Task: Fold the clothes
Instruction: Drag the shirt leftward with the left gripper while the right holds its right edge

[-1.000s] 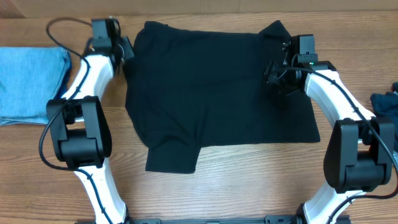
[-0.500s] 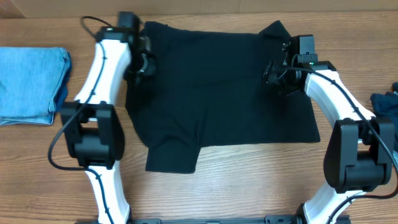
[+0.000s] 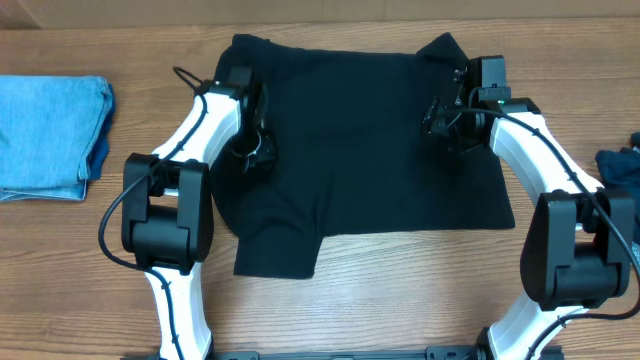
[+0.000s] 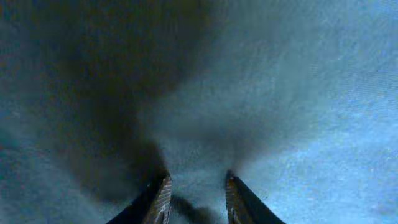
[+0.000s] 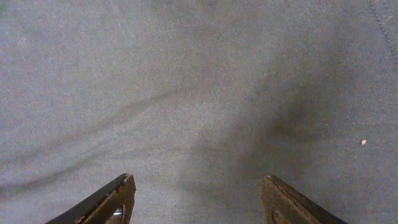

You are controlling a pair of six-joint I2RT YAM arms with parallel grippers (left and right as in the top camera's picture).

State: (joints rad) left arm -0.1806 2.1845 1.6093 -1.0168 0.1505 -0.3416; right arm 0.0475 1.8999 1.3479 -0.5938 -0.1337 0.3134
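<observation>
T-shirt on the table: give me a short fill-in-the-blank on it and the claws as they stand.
1. The T-shirt spread on the table is ____ in colour.
2. Of the left claw and the right claw, the one with fingers farther apart is the ____.
3. The folded light blue garment lies on the robot's ____ side.
Missing words: black; right; left

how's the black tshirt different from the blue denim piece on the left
The black T-shirt lies spread out in the middle; the blue denim piece sits folded at the left edge. The T-shirt covers far more area than the denim piece. Both rest flat on the wooden table.
</observation>
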